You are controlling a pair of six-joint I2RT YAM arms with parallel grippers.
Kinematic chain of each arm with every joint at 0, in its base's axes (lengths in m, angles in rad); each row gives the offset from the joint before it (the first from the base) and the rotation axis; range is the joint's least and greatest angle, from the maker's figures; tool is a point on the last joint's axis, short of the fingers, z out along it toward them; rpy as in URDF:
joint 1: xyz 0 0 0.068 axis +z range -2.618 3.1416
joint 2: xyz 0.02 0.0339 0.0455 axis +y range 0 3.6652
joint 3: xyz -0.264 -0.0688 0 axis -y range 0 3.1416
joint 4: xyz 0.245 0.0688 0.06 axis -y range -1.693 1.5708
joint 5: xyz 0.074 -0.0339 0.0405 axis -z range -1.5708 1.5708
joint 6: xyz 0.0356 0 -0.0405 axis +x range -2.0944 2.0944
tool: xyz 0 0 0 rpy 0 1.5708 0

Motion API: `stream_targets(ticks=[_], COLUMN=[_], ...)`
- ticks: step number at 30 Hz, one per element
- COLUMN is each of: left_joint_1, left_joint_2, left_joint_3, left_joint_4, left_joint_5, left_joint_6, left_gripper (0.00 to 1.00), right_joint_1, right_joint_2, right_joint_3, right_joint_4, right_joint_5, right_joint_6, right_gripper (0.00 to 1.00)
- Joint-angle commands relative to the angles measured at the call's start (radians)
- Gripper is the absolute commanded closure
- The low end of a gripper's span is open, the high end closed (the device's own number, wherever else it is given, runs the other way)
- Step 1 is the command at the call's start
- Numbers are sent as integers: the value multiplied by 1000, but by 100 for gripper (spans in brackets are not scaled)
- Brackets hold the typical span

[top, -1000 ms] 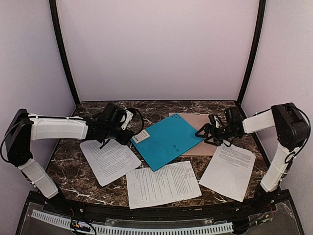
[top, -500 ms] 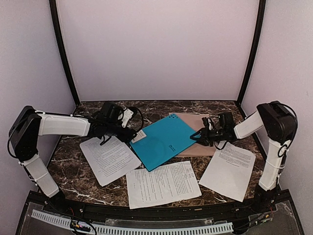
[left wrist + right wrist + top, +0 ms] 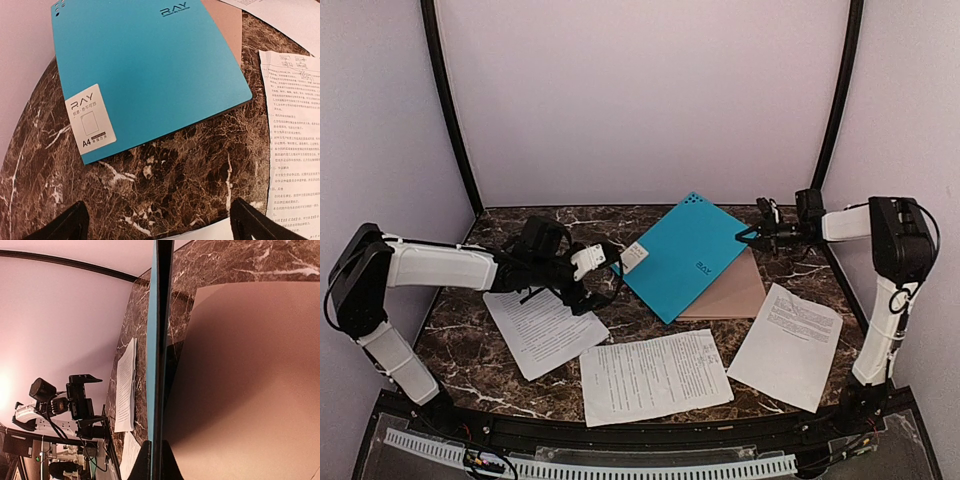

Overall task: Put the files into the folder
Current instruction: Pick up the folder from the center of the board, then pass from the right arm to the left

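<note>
Marble-pattern dark tabletop (image 3: 460, 315) is carrying everything. Teal blue card folder (image 3: 685, 250), printed "RAY", is sitting tilted, its right edge raised over the plain tan card folder (image 3: 732, 292) lying flat at back right. Three white printed paper sheets (image 3: 655, 375) are lying along the near side, outside the tan one. Right gripper (image 3: 757, 233) is pinching the teal edge. Left gripper (image 3: 598, 285) is hovering, fingers spread wide. White label (image 3: 91, 125) is reading "RAY", "A4".

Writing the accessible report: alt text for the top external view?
The right gripper pinches the raised right corner of the teal folder, tilting it up off the tan folder beneath. The left gripper stands open at its labelled end; three printed sheets lie loose on the marble table.
</note>
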Motion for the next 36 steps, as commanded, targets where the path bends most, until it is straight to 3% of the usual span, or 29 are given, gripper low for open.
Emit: stream_targets(ticks=[1, 4, 15, 20, 26, 36], left_joint_1=[-65, -86, -99, -111, -122, -142], left_joint_2=[58, 108, 99, 104, 145, 202], left_joint_3=[64, 77, -22, -30, -39, -52], left_joint_4=[-19, 11, 146, 133, 201, 330], left_joint_5=[-90, -181, -225, -196, -258, -296], left_joint_6=[230, 307, 522, 551, 614, 675], left_gripper=[1, 1, 1, 1, 1, 3], right_joint_1=[-2, -1, -13, -21, -23, -25], right_joint_2=[115, 165, 258, 293, 333, 364], right_joint_3=[130, 176, 352, 412, 459, 469], right_joint_4=[-284, -404, -828, -885, -911, -906], right_joint_5=[-95, -107, -94, -65, -59, -59], right_joint_6=[-219, -313, -711, -746, -757, -743], right_gripper=[100, 100, 96, 86, 78, 73])
